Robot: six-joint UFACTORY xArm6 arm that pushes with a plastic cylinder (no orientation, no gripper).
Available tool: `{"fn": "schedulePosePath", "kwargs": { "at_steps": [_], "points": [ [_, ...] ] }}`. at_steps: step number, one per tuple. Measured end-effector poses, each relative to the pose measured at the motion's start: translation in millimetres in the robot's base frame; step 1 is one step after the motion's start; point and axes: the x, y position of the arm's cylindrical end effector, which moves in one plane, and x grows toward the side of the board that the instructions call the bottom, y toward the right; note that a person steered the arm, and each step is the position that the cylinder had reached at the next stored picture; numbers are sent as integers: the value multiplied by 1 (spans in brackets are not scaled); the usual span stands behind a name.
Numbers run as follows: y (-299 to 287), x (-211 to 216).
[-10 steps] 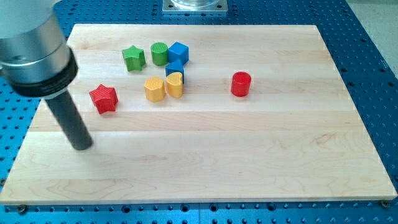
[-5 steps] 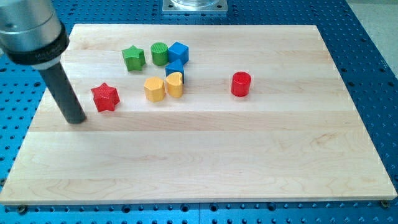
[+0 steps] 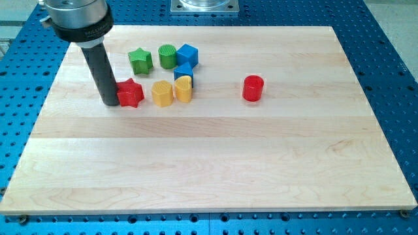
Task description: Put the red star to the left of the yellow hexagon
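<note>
Silver-grey ribbed metal collar above straight dark rod, my tip (image 3: 110,103).

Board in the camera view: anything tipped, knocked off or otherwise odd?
Nothing stands out. All blocks sit flat on the board. My tip is against the view's left side of the red star, which sits just left of the yellow hexagon. The red cylinder stands alone at the right.

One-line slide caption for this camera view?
My tip presses the red star's left side, the star just left of the yellow hexagon on the wooden board.
</note>
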Motion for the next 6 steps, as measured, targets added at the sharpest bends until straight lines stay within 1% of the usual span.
{"fn": "schedulePosePath", "kwargs": {
  "at_steps": [1, 2, 3, 6],
  "points": [
    [-13, -22],
    [0, -44],
    [22, -54],
    [100, -55]
  ]
}}
